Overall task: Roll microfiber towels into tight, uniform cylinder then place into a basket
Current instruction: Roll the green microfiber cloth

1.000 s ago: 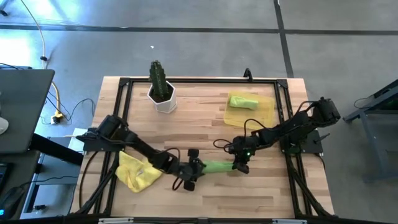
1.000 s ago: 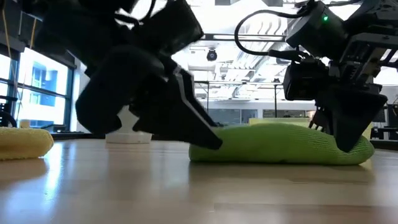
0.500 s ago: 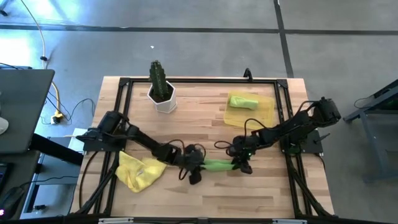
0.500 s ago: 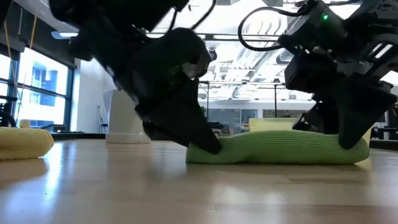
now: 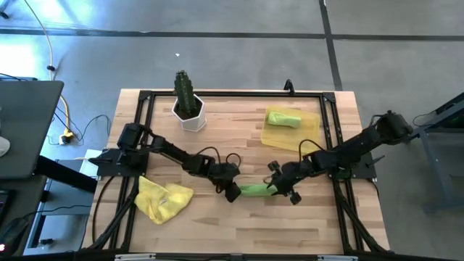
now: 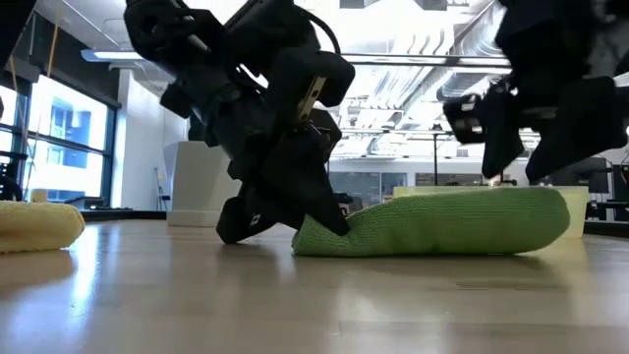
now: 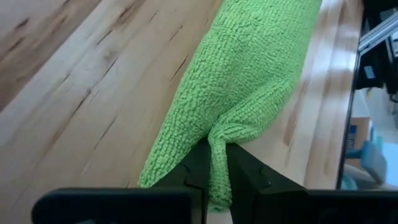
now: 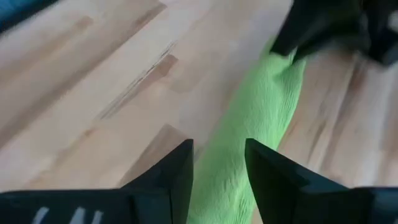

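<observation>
I see the green towel [image 7: 249, 93] as nubby, looped cloth, matt all over. My left claw [image 7: 214, 180] fingers look like smooth matt black plastic. The surface [image 5: 232, 138] is pale planked wood with a soft sheen; the basket [image 5: 308, 130] is translucent yellow plastic

The right gripper [image 5: 283, 190] has lifted off the rolled green towel [image 5: 254, 191]; a second ago its fingers pressed on that end, now they hang open just above it. The right arm has swung outward, its elbow farther from the table. The left gripper [image 5: 233, 191] has come down at the roll's other end and now pinches a fold there.
</observation>
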